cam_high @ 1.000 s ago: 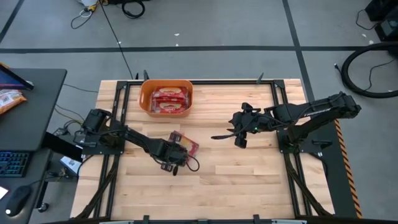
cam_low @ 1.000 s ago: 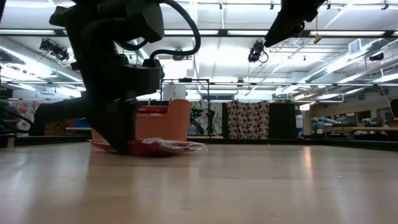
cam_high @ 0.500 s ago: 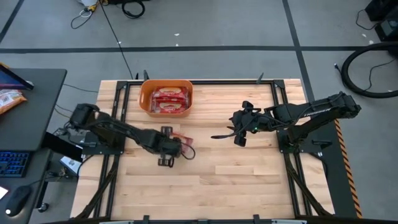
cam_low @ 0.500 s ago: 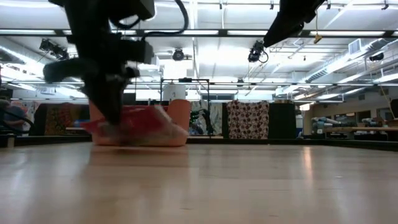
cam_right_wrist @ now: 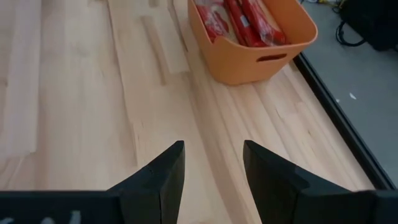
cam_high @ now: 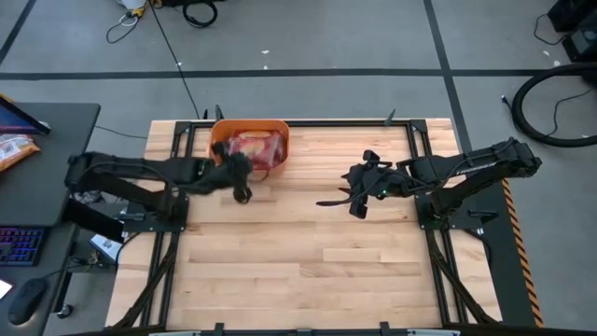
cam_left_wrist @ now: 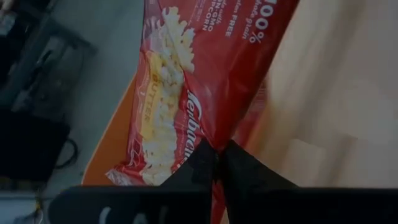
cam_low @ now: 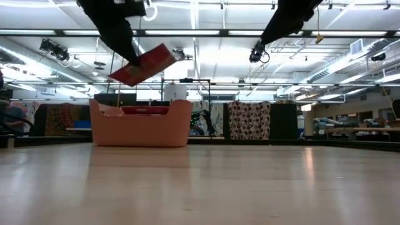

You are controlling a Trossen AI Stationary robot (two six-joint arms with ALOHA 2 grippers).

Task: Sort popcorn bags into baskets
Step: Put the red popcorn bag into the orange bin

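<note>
Carrying a red popcorn bag (cam_low: pixel 142 65), the left gripper (cam_left_wrist: pixel 217 163) has its fingers pinched tight on the packet's edge, above the orange basket (cam_high: pixel 222 133) at the table's 11 o'clock. Packets (cam_right_wrist: pixel 239 22) already lie inside. Best to centre the tilted bag over the basket, lower it, then release. The right gripper (cam_right_wrist: pixel 212 168) waits at 3 o'clock, fingers spread, empty.
</note>
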